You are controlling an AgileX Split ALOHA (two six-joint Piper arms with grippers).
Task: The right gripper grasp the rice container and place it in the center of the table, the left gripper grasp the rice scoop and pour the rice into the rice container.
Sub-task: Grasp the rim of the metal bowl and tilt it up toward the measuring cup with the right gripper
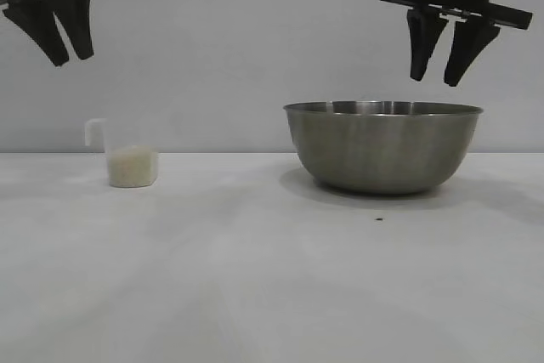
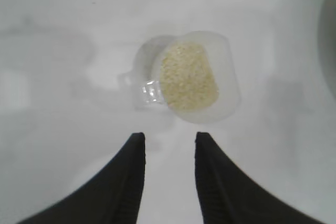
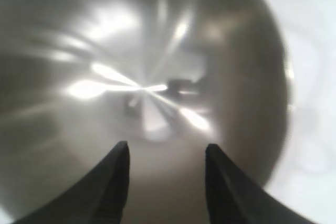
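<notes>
Both arms are running out of the exterior view; the released right pincer is hanging over the upright rice container, the released left pincer over the rice scoop, handle toward the table's left edge

You've got a white desk: rice scoop holding rice at left, rice container at right, well apart; dark speck just in front of it.

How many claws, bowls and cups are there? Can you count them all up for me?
Claws: 2, the left gripper and the right gripper
Bowls: 1, the rice container
Cups: 1, the rice scoop with rice in it
Total: 4
</notes>
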